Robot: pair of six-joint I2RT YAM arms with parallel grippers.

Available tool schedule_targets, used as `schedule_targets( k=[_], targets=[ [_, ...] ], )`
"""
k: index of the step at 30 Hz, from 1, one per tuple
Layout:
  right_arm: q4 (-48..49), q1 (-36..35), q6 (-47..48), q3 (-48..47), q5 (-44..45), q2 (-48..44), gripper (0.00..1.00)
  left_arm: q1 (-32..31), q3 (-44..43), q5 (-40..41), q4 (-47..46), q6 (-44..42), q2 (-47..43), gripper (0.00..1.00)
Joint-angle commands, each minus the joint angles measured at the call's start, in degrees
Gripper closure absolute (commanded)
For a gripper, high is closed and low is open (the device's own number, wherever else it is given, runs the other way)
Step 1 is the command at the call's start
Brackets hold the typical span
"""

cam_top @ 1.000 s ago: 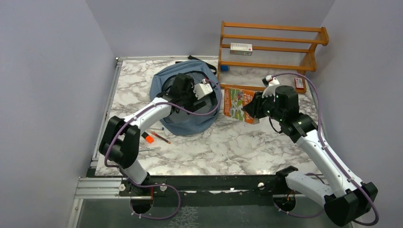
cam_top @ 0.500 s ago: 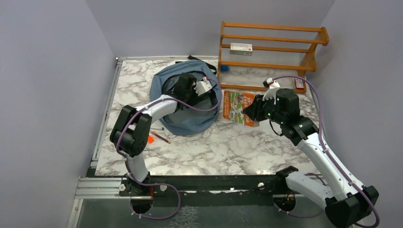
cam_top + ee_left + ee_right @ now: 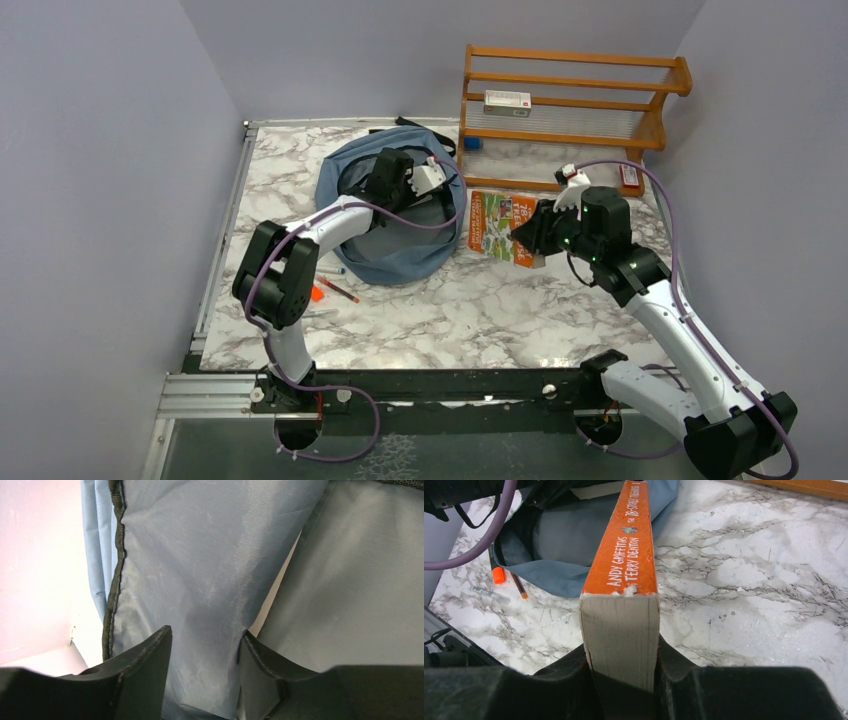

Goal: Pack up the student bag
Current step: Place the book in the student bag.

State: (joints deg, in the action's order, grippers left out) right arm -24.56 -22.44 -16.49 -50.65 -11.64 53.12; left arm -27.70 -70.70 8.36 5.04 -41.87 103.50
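Note:
The student bag (image 3: 400, 255), dusty blue with dark trim, lies at the back left of the marble table. My left gripper (image 3: 392, 178) reaches into its open top. In the left wrist view a fold of its fabric (image 3: 200, 555) fills the gap of my left gripper (image 3: 206, 640), with both fingers closing around it. My right gripper (image 3: 527, 236) is shut on an orange paperback book (image 3: 497, 222), held just right of the bag. In the right wrist view the book (image 3: 626, 555) stands on edge, spine up, between the jaws of that gripper (image 3: 622, 655), pointing at the bag (image 3: 564, 535).
A wooden shelf (image 3: 570, 100) stands at the back right with a white box (image 3: 507, 101) on it, and a small red item (image 3: 630, 177) at its foot. An orange marker (image 3: 314, 292), a pencil (image 3: 338, 290) and a pen (image 3: 310, 315) lie left of the bag.
My left arm has pushed deeper into the bag's mouth and its jaws are closing around the fabric. My right gripper has kept the book where it was.

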Motion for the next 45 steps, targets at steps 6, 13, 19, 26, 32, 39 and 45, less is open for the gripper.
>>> schedule_targets(
  k=[6, 13, 19, 26, 32, 39, 45],
  targets=[
    [7.34, -0.15, -9.35, 0.53, 2.2, -2.37, 0.99, 0.54, -3.22, 1.41, 1.55, 2.37, -4.08, 0.9],
    [12.25, -0.15, -23.18, 3.15, 5.62, -4.2, 0.99, 0.55, -10.05, -0.22, 8.53, 8.56, -3.09, 1.0],
    [16.32, -0.15, -33.37, 4.81, 3.43, -4.71, 0.99, -1.93, -18.12, 3.52, 15.85, 17.51, -0.75, 1.0],
    [21.06, -0.15, -45.03, 5.65, -0.95, -2.25, 0.99, -7.8, -31.34, 12.96, 25.98, 24.32, 5.27, 1.0],
    [22.13, -0.24, -48.54, 4.62, -3.13, 1.02, 0.99, -11.06, -43.05, 12.19, 35.96, 28.53, 11.29, 1.0],
    [21.47, -0.24, -46.83, 4.69, 0.11, 5.37, 0.99, -13.54, -47.98, 10.46, 40.43, 31.47, 12.81, 1.0],
    [26.8, -0.24, -45.6, 4.58, -0.4, 10.75, 0.99, -14.37, -48.05, 8.26, 41.87, 32.99, 11.92, 1.0]
  ],
)
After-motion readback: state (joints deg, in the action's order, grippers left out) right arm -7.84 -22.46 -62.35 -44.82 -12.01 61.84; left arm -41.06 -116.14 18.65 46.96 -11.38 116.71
